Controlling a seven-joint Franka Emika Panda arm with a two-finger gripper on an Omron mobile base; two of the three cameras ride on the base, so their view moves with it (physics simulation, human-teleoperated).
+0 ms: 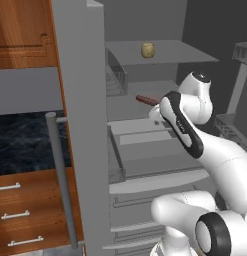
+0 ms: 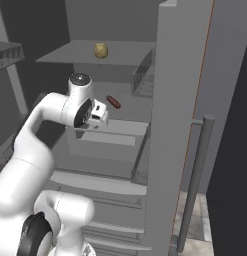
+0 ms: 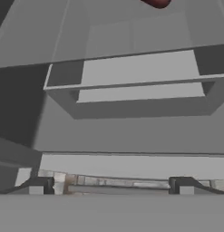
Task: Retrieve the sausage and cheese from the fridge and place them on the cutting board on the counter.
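Cheese (image 1: 148, 50) on upper fridge shelf (image 1: 185, 56), sausage (image 1: 146, 100) on lower shelf (image 1: 126, 107)

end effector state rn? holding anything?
End effector: open, holding nothing; inside the fridge, short of the sausage.

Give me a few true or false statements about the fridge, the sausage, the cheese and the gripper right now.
1. The fridge is open. True.
2. The gripper is shut on the sausage. False: its jaws are open and empty, and the sausage lies on a shelf beyond it.
3. The cheese sits on a shelf above the sausage's shelf. True.
4. The sausage and cheese touch each other. False: they lie on different shelves, well apart.
5. The cheese is in a door bin. False: it sits on an inner shelf.
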